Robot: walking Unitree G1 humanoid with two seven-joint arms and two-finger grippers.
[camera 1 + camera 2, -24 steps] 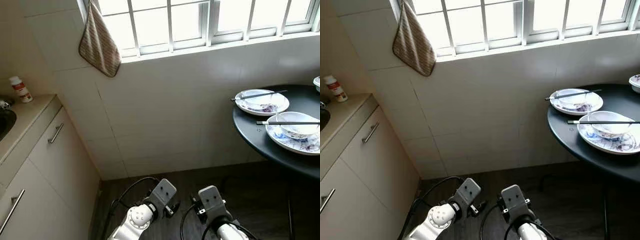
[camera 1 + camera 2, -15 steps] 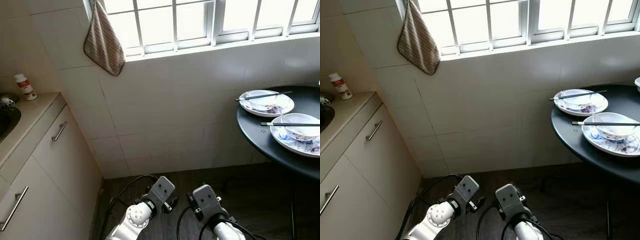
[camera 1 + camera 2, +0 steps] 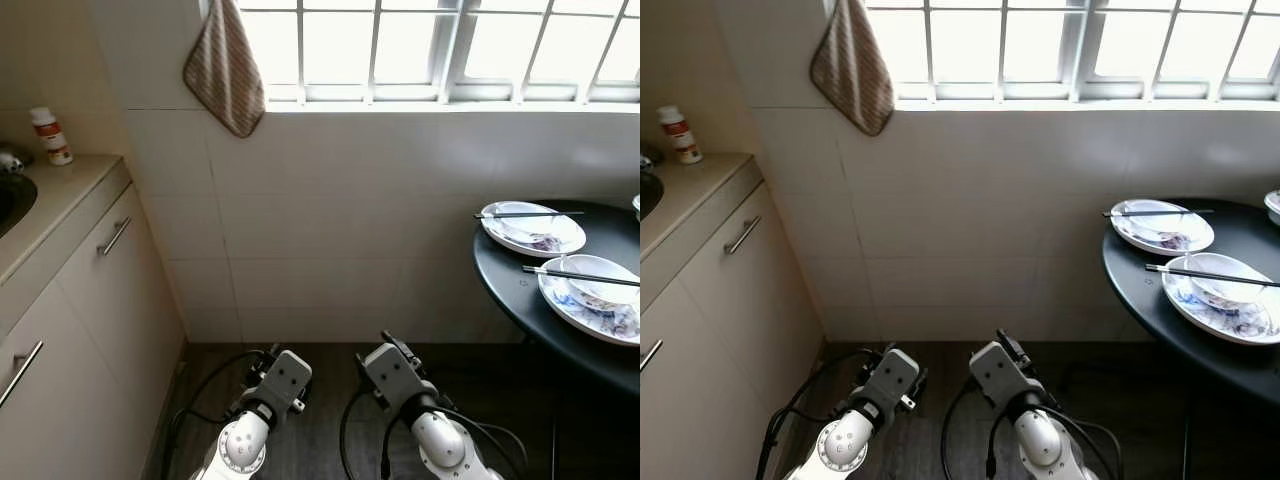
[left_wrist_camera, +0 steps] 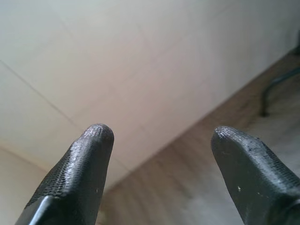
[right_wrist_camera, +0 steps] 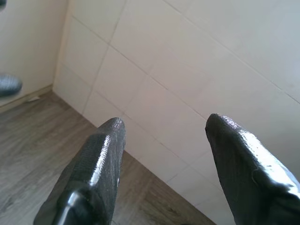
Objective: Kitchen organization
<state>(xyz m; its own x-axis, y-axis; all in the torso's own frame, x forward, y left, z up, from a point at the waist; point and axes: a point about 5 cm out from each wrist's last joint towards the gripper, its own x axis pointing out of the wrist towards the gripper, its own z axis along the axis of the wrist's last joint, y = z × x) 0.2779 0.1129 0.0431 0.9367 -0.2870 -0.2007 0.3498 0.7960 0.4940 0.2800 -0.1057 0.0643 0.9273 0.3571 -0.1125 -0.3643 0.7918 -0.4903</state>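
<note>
Sitting on the round black desk [image 3: 600, 355] at the robot's right, white patterned plates [image 3: 532, 227] crossed by black chopsticks [image 3: 575, 276] have slid slightly rightward as the view swung; left hand [image 4: 159, 140] and right hand [image 5: 161, 131] hang spread apart, empty, above the dark wood floor [image 3: 320, 390], so tidying hasn't begun.

A round black table [image 3: 520, 290] carries two white plates [image 3: 532, 228] [image 3: 590, 300], chopsticks [image 3: 528, 214] laid across each.

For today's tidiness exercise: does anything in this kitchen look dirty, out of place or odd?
Two clean plates sit on the black table, both printed with a blue and purple pattern, with chopsticks lying across them. A striped cloth hangs at the window instead of by the sink. Nothing looks spilled or broken.
</note>
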